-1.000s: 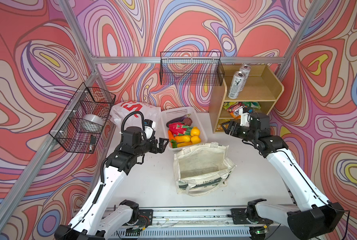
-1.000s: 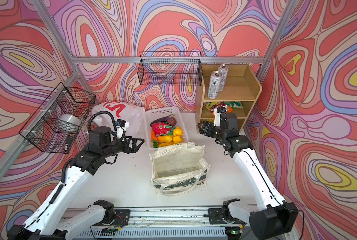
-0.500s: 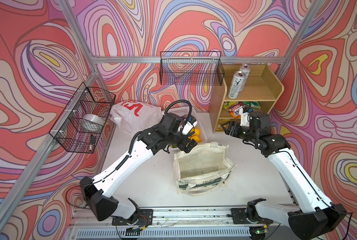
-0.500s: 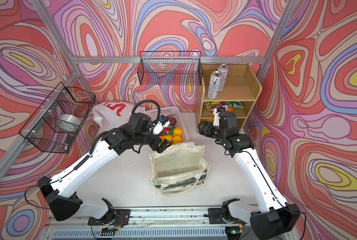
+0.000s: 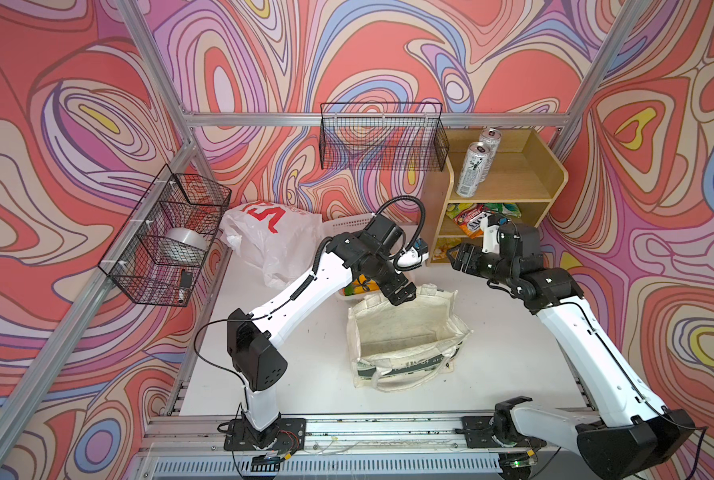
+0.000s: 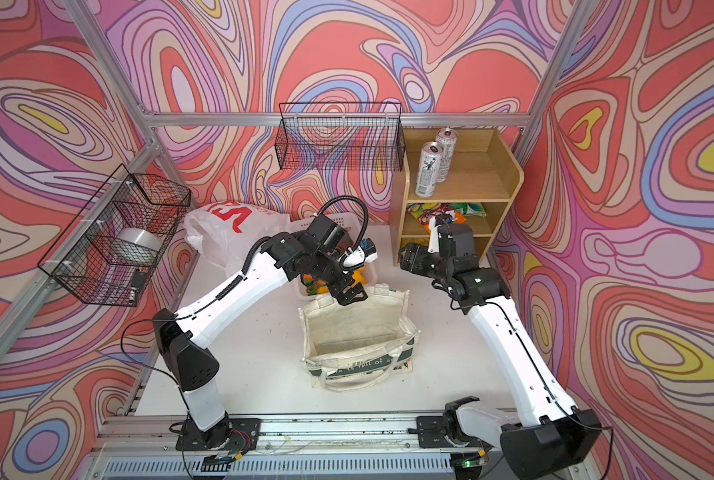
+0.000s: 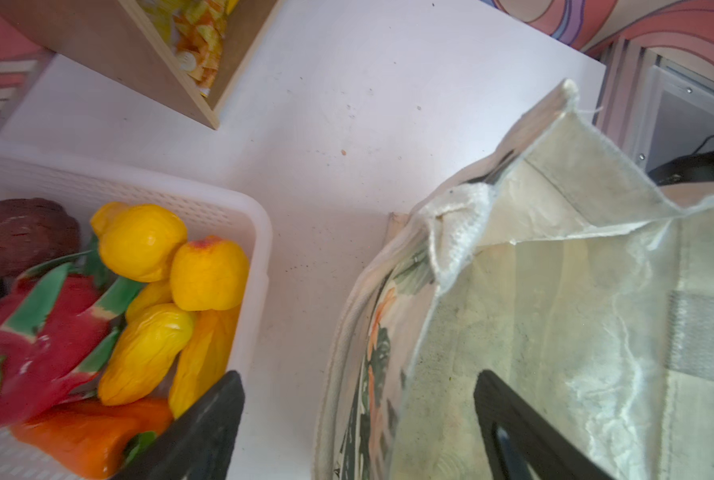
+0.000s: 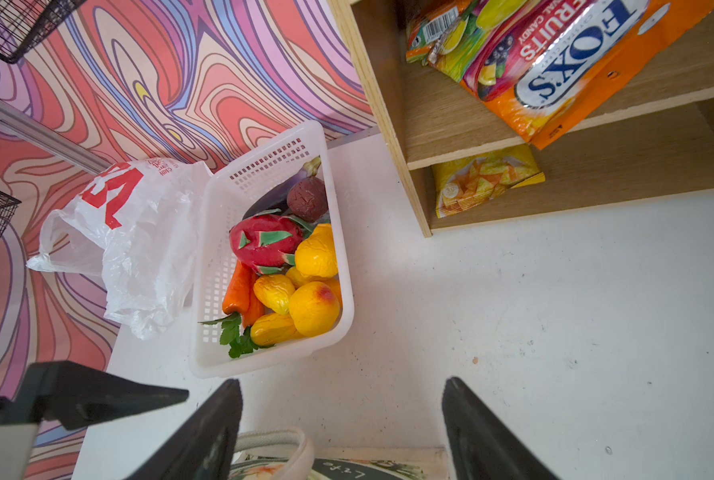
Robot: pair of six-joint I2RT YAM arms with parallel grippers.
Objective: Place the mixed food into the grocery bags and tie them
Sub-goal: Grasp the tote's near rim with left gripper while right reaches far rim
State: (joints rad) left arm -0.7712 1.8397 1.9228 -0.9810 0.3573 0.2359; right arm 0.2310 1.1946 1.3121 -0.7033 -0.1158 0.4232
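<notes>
Overhead scene of a two-armed robot at a white tabletop (image 5: 313, 365), walled in by swirling pink, red and lilac patterns. At the centre, a cream canvas tote (image 5: 405, 332) with dark green print, standing upright, mouth gaping, pale lining showing. Left pincer (image 5: 399, 293) poised at the tote's rim on the side nearest the basket, spread wide and gripping nothing. In the left wrist view, one black finger (image 7: 205, 428) outside the bag by the basket's corner, its partner over the bag's lining. Just behind the tote, a white lattice basket (image 8: 210, 291) heaped with toy produce: a pink dragon fruit (image 8: 264, 241) with green scales, several yellow lemons (image 8: 316, 251), an orange carrot (image 8: 237, 291), a purple eggplant (image 8: 276, 193) and a round brown fruit (image 8: 307, 199). Beside the basket, toward the back corner, a crinkly white plastic carrier bag (image 5: 272, 241) with big red letters, slumped against the basket's side. Right pincer (image 5: 461, 259) raised above the tabletop just in front of a wooden shelf unit (image 5: 513, 183), likewise spread wide and empty. On the unit's top board, two tall silver cans (image 5: 474, 168), upright, one behind the other. On the middle board, colourful snack packets (image 8: 555, 62), an orange candy packet uppermost. On the lowest level, a yellow crisp packet (image 8: 484, 178).
</notes>
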